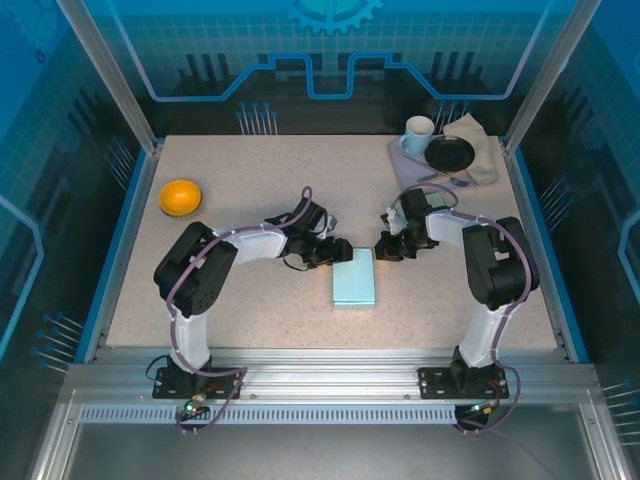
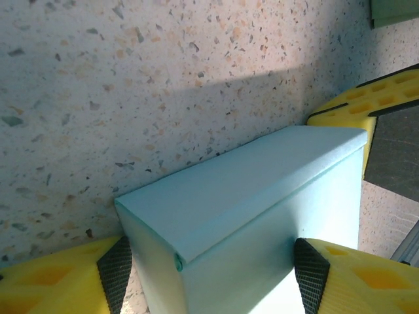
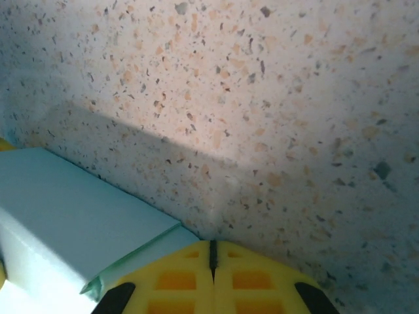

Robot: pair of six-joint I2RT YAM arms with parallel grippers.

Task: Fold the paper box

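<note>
The pale blue box (image 1: 354, 278) lies mid-tabletop (image 1: 250, 190), long axis near-to-far, its far end between both arms: left pincer (image 1: 333, 252) spread apart astride it, right pincer (image 1: 386, 246) closed together beside its right corner.

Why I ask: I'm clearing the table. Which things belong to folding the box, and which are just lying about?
In the job:
- paper box
- left pincer
- right pincer

Just lying about:
- orange bowl, far left
- white mug, far right corner
- black dish, beside the mug
- beige cloth, under the dish
</note>
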